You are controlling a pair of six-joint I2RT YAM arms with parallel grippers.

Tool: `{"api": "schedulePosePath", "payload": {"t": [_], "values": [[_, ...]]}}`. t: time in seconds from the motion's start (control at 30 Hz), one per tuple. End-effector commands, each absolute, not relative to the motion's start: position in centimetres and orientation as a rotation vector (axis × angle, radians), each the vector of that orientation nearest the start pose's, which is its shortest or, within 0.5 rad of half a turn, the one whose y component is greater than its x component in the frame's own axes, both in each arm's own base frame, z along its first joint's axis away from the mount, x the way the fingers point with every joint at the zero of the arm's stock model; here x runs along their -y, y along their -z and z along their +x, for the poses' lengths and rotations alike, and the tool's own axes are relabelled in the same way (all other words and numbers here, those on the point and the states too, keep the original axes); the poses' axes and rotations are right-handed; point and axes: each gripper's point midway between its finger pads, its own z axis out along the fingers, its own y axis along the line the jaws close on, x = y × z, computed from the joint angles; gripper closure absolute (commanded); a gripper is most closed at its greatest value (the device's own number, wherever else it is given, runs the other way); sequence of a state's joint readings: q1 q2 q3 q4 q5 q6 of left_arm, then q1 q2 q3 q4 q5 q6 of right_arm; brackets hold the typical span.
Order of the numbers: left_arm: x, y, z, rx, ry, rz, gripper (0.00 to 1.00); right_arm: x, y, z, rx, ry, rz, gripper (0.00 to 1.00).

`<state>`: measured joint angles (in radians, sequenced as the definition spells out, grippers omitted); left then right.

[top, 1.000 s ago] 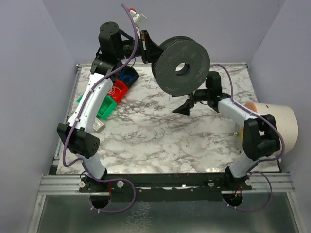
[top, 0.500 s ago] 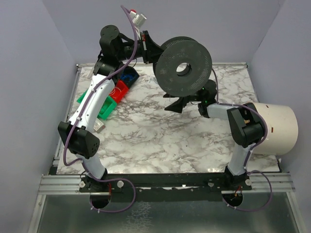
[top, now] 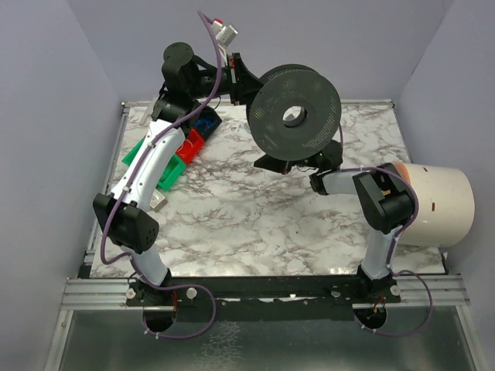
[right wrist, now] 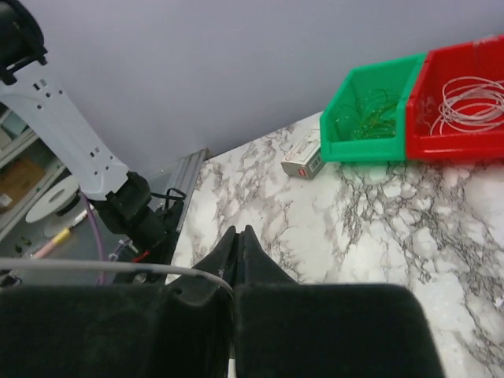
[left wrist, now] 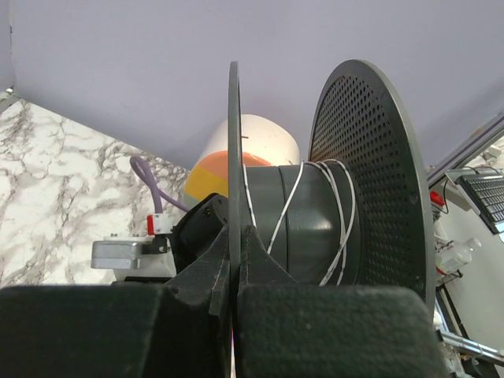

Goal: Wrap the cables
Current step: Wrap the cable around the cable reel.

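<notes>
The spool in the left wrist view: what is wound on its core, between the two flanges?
A few loose turns of thin white cable cross the dark core. The core's lower part is covered by the left gripper, shut on the edge-on flange.

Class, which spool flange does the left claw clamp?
The edge-on flange in the left wrist view, pinched by the left claw; the perforated flange stands free.

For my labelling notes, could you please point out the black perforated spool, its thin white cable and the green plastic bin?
Black perforated spool (top: 272, 127): top view, front flange.
Thin white cable (left wrist: 288, 201): left wrist view, turn on hub.
Green plastic bin (right wrist: 362, 150): right wrist view, front wall.
</notes>
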<state>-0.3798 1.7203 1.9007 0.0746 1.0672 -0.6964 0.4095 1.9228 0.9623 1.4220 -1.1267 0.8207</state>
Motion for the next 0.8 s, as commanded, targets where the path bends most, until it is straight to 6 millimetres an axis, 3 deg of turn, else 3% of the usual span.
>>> {"api": "schedulePosePath", "payload": {"t": [0.0,0.1,0.17,0.23,0.3,0.43,0.6,0.77], "values": [[30.4,-51.0,31.3,-1.364,1.520,0.832,1.00,-31.3,-23.5,34.5,-1.405,-1.564,-0.657,1.00],[30.3,-50.9,31.1,-1.371,1.501,0.843,1.00,-28.5,-23.3,38.0,-1.498,-1.431,-0.469,1.00],[30.2,-50.4,31.2,-1.389,1.469,0.854,1.00,-25.4,-23.4,40.7,-1.546,-1.344,-0.321,1.00],[30.0,-49.5,31.4,-1.419,1.419,0.865,1.00,-22.2,-24.5,42.5,-1.538,-1.303,-0.246,1.00],[29.7,-48.4,32.0,-1.451,1.335,0.876,1.00,-19.7,-26.2,42.9,-1.520,-1.325,-0.251,1.00],[28.5,-46.0,34.3,-1.515,1.111,0.866,1.00,-17.7,-28.5,41.8,-1.537,-1.369,-0.384,1.00],[27.5,-43.0,36.8,-1.566,0.846,0.881,1.00,-18.0,-30.3,38.7,-1.597,-1.343,-0.575,1.00],[28.3,-39.4,37.5,-1.635,0.641,0.943,1.00,-18.2,-33.7,35.2,-1.607,-1.372,-0.709,1.00]]}}
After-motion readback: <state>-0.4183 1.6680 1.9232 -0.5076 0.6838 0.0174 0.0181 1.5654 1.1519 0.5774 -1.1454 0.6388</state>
